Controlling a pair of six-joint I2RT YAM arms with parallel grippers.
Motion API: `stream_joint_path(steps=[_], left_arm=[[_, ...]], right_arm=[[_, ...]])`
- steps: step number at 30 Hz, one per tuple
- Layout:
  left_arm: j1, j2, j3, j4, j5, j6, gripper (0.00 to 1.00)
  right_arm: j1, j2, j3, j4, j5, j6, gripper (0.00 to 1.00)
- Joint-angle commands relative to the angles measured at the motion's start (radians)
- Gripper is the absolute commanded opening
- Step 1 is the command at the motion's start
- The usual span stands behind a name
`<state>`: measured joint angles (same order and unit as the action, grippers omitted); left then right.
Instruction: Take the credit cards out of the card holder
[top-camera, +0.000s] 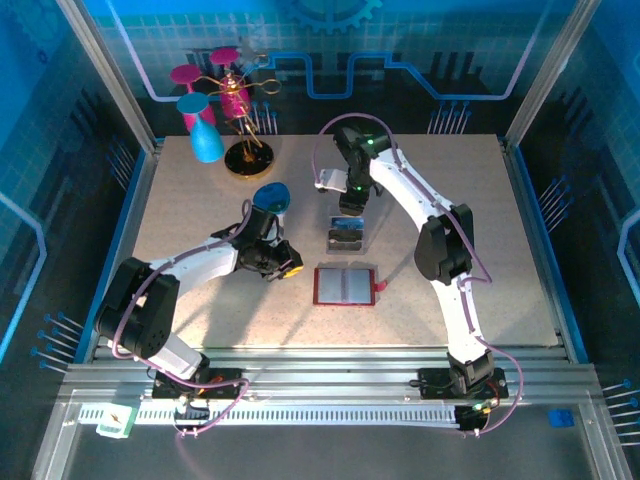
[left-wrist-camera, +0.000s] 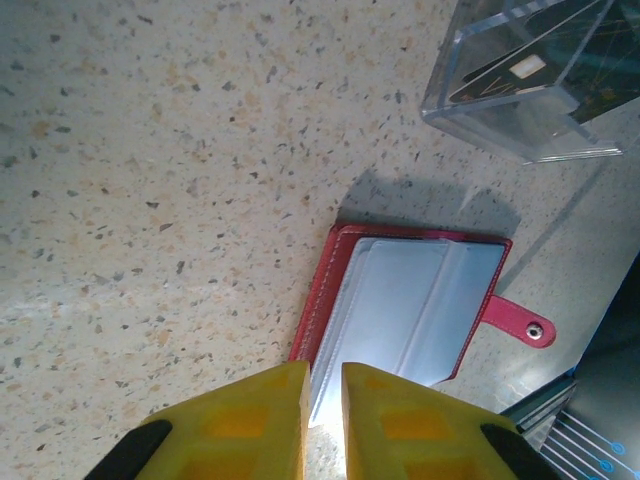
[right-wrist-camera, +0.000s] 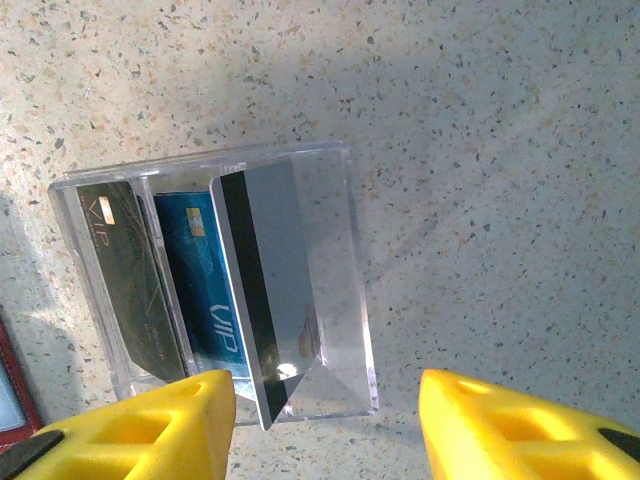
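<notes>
The red card holder (top-camera: 344, 286) lies open and flat on the table, its grey-blue pockets (left-wrist-camera: 415, 305) up and its snap tab (left-wrist-camera: 520, 322) sticking out to the side. My left gripper (top-camera: 291, 266) sits at its left edge; the yellow fingers (left-wrist-camera: 245, 425) stand nearly closed, with the holder's near edge running into the slit between them. Three credit cards stand in the clear tray (right-wrist-camera: 200, 160): a dark one (right-wrist-camera: 130, 280), a blue one (right-wrist-camera: 205, 290) and a grey one with a black stripe (right-wrist-camera: 280, 270), which leans. My right gripper (right-wrist-camera: 325, 420) hangs open just above the tray (top-camera: 347, 235), holding nothing.
A gold stand with pink cups (top-camera: 235, 100) and a blue cup (top-camera: 205, 135) occupies the back left. Another blue cup stands near the left arm's wrist. Blue walls and metal posts frame the table.
</notes>
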<state>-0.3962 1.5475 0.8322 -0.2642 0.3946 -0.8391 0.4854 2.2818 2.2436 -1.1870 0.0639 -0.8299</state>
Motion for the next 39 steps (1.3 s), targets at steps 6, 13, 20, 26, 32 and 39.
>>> stream_joint_path(steps=[6, 13, 20, 26, 32, 39], left_arm=[[0.007, -0.012, -0.021, 0.009, 0.024, -0.014, 0.17], [0.007, -0.019, -0.034, 0.013, 0.022, -0.019, 0.17], [0.007, -0.001, -0.026, 0.017, 0.026, -0.017, 0.17], [0.007, 0.009, -0.013, 0.012, 0.029, -0.013, 0.17], [0.008, 0.012, -0.022, 0.027, 0.029, -0.022, 0.17], [0.008, 0.01, -0.009, 0.016, 0.032, -0.014, 0.17]], right_arm=[[0.007, 0.059, 0.017, -0.035, -0.072, 0.015, 0.53], [0.004, 0.085, 0.014, -0.003, -0.064, 0.029, 0.52], [0.002, 0.083, 0.011, 0.031, -0.033, 0.035, 0.51], [0.002, 0.05, -0.011, 0.106, 0.005, 0.051, 0.5], [0.005, -0.036, -0.093, 0.259, 0.051, 0.069, 0.5], [0.01, -0.086, -0.144, 0.308, 0.034, 0.09, 0.5]])
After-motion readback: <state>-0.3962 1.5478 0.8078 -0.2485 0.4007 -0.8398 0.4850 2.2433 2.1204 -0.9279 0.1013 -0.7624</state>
